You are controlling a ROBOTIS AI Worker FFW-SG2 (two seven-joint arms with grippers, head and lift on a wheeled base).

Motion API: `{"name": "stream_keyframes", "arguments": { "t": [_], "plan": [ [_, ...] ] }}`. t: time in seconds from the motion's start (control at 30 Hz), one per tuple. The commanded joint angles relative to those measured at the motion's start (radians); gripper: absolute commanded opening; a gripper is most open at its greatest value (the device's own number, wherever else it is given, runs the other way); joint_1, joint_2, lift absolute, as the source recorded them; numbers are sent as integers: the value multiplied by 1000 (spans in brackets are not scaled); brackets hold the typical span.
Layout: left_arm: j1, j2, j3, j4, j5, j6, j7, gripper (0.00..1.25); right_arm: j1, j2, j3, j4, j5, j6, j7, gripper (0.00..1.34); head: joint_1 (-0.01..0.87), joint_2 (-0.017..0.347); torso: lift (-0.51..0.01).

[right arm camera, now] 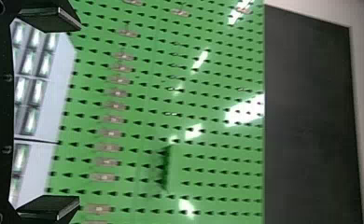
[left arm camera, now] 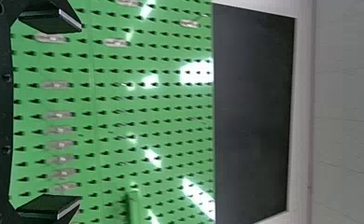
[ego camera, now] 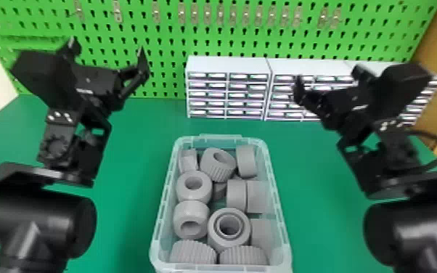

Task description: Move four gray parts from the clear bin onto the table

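Jaws gape on left gripper (left arm camera: 80,114) and right gripper (right arm camera: 80,113) (both empty). Straddle the double-rimmed gray collar (ego camera: 228,242) squarely before squeezing

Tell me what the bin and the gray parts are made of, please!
The bin looks like smooth, clear plastic, since the green table shows through its walls. The gray parts look like dull plastic, going by their even color and soft shading, but rubber is possible.
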Motion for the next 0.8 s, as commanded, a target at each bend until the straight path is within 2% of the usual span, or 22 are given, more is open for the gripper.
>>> {"name": "stream_keyframes", "arguments": {
  "t": [0.0,0.07,0.77],
  "plan": [
    [12,-2,-7,93,34,-9,3,1250,8,14,-4,114,-31,-13,-3,1290,686,26,-50],
    [16,-3,-7,104,32,-6,3,1250,17,20,-17,122,-28,-11,-3,1256,686,26,-50],
    [23,-5,-26,116,58,24,-15,1250,31,22,-50,125,-4,61,0,1256,686,26,-50]
  ]
}}
